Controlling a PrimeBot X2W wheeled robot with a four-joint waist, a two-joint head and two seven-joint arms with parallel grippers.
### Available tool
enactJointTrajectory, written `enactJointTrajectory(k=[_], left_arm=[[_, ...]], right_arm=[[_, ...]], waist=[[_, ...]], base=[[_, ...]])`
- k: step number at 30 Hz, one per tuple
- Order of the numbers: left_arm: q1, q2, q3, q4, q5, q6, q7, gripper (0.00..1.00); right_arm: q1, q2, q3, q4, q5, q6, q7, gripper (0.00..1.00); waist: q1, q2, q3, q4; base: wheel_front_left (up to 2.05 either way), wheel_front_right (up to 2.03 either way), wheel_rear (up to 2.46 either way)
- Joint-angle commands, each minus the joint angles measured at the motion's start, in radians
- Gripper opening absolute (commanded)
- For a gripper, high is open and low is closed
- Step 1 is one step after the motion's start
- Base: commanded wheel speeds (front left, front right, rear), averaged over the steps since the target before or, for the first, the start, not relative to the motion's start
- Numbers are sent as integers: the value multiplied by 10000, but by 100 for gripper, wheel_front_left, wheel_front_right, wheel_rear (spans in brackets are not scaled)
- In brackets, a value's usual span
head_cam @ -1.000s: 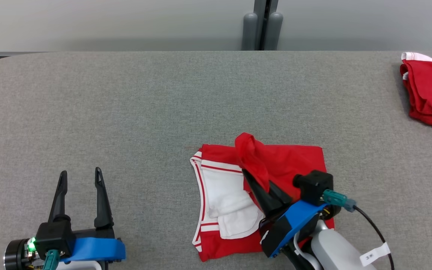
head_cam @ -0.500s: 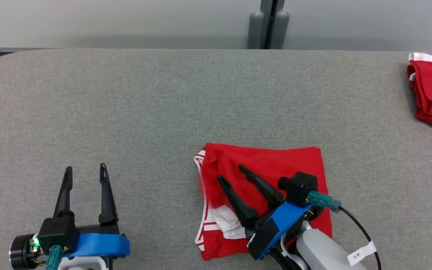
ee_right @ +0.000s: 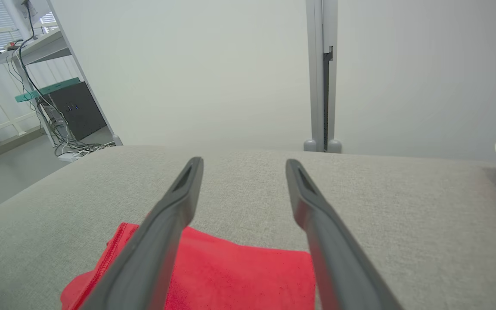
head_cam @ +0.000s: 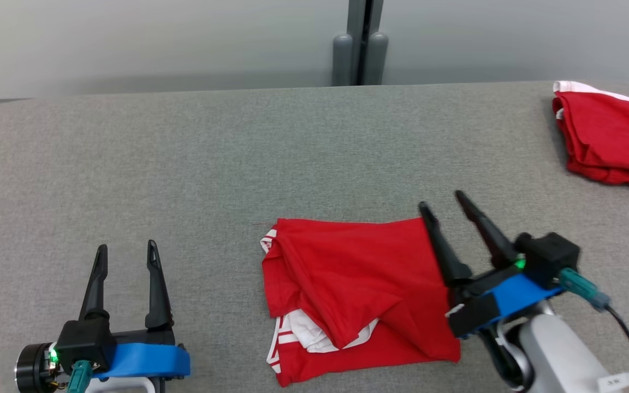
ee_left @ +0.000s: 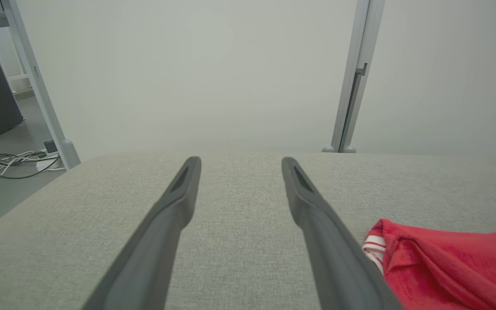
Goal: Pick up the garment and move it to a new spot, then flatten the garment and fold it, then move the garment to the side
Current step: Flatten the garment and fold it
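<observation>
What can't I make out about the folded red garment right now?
Head view: the folded red fabric garment with white trim has part of its right edge behind the right gripper.
Head view: its white lining is mostly under the top flap.
Head view: the second red garment, far right, is cut by the frame edge.

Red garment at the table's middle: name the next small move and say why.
Probably pull the open right claw back from the right edge of the garment, to leave it folded in place. The garment lies folded, the right claw stands open beside that edge holding nothing, and another folded red garment already sits at the far right corner of the table.
</observation>
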Motion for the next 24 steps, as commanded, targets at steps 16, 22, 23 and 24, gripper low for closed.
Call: enactJointTrajectory(k=[16,22,23,24], left_arm=[[119,-11,19,96,227,-128,-39,100],[249,-11,63,134,262,-121,-39,100],[282,-11,39,136,265,-119,-39,100],[308,-11,10,145,269,-123,-39,100]], right_arm=[[3014,361,-3291,-2071,-1295,2,-50,100],[3431,668,-3394,-2186,-1479,2,-50,100],[3437,697,-3385,-2171,-1500,2,-51,100],[3425,721,-3377,-2150,-1534,2,-51,100]], waist=[[0,0,-437,-416],[0,0,-506,-442],[0,0,-518,-438],[0,0,-540,-429]], base=[[0,0,0],[0,0,0],[0,0,0],[0,0,0]])
